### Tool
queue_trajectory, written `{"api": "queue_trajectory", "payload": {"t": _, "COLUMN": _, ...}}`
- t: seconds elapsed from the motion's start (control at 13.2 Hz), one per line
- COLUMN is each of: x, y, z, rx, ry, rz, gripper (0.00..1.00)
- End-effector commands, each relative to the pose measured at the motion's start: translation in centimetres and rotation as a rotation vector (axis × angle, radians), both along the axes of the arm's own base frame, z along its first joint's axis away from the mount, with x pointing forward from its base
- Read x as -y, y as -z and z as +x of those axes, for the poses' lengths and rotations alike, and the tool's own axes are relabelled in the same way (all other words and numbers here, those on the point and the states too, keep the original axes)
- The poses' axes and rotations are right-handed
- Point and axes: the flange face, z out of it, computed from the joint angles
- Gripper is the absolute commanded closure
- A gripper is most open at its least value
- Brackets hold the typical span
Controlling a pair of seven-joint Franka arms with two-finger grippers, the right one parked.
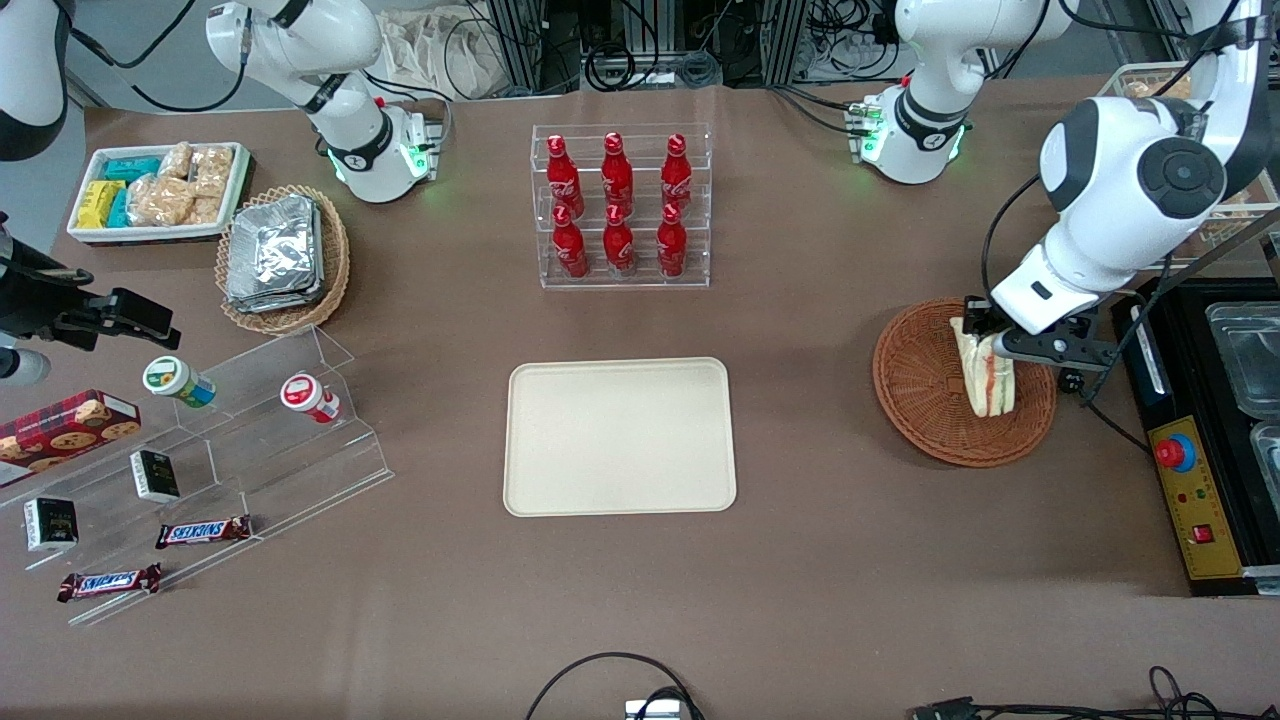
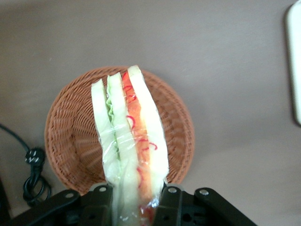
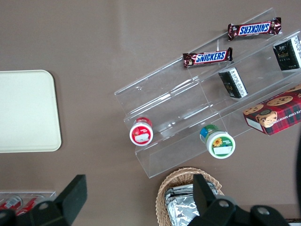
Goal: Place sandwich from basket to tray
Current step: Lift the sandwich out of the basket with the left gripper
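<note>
Over basket (image 1: 925,385), hand-held (image 1: 985,335) sandwich (image 1: 985,385) upright.

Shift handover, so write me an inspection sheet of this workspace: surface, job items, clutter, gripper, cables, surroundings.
Surface: brown table.
Sandwich: clamped at one end between the fingers, the rest over the basket; whether it touches the weave cannot be told.
Basket: toward the working arm's end, holds nothing else.
Tray: mid-table, bare.
Clutter: rack of red bottles, tan basket of foil packets, white bin of snacks, clear stepped stand with cups, small boxes and Snickers bars, cookie box.
Gripper: shut on the sandwich, above the basket.
Cables: black plug and cord beside the basket; a loop at the table's near edge.
Surroundings: black control box with red stop button.
</note>
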Motion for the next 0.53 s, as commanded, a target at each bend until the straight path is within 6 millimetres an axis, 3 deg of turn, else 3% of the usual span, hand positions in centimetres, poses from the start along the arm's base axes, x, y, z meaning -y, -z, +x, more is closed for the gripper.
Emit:
{"api": "queue_trajectory", "payload": {"t": 0.0, "x": 4.6, "y": -0.8, "z": 1.5, "rx": -0.008, "ry": 0.068, "rz": -0.026, "gripper": 0.73}}
{"api": "queue_trajectory", "payload": {"t": 0.3, "x": 8.9, "y": -1.3, "z": 2.5, "rx": 0.007, "ry": 0.096, "rz": -0.039, "gripper": 0.72}}
{"api": "queue_trajectory", "payload": {"t": 0.45, "x": 12.5, "y": -1.6, "z": 3.3, "rx": 0.014, "ry": 0.055, "rz": -0.051, "gripper": 0.72}}
